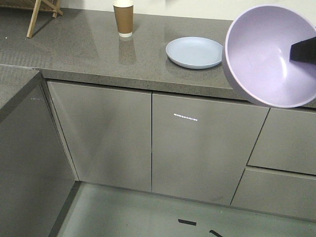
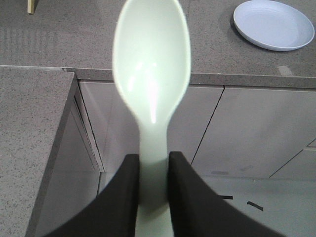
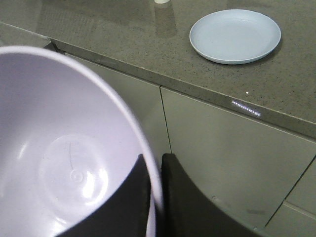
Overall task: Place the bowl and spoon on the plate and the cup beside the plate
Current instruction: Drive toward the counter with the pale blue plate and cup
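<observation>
1. Grey speckled stone surface [image 1: 89, 49] over plain cabinet doors. It carries the plate and the cup.

2. Round, shallow pale blue-lilac plate [image 1: 194, 52]. It lies flat near the surface's front edge, with nothing on it. Probably the fixed target, so everything below is placed by it.

3. Round, smooth lavender-purple plastic bowl [image 1: 266, 54]. It is in the air, off the surface, on the near side of the plate and to its right in the front view. The right fingers [image 3: 185, 202] are closed narrowly on the rim, one inside the wall and one outside, a hold that likely leaves the base free for setting down. The bowl is tipped steeply, so its mouth faces sideways towards the front camera instead of up. It would need levelling before it sits on the plate.

4. Tall brown paper cup [image 1: 123, 19] with a white rim and base band. It stands upright on the surface, left of the plate and farther back, well apart from it. No fingers are near it.

5. Small pale mint-green plastic spoon [image 2: 151, 64]. It is in the air, short of the surface edge and well apart from the plate. The left fingers [image 2: 123, 197] clamp its flat handle from both sides. The long axis runs straight out from the fingers, scoop end leading towards the surface, hollow face towards the wrist camera. The plate lies ahead and to the right of that line.
</observation>
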Controlling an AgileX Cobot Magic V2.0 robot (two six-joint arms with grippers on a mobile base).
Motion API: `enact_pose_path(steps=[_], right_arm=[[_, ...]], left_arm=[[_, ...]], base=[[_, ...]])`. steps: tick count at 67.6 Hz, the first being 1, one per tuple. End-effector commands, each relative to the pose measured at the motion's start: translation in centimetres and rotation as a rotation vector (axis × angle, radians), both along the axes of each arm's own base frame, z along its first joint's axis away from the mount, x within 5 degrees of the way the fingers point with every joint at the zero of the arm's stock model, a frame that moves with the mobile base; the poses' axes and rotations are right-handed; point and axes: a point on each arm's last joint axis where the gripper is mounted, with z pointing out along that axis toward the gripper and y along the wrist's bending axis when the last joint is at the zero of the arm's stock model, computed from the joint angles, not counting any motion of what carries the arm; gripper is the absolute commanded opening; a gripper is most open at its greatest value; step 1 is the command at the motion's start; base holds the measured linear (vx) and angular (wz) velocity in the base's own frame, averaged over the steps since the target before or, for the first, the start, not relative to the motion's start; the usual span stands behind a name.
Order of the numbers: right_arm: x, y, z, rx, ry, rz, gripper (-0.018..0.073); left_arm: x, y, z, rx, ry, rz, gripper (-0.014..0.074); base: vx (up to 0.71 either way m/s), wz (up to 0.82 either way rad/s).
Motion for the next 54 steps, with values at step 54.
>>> enact_pose_path(steps=[54], right_arm=[[-0.47, -0.06, 1.76, 0.027, -0.101, -0.02, -0.0006]], left_arm=[[-0.6, -0.23, 1.66, -0.018, -0.101, 0.003, -0.0008]], base=[[0.06, -0.03]])
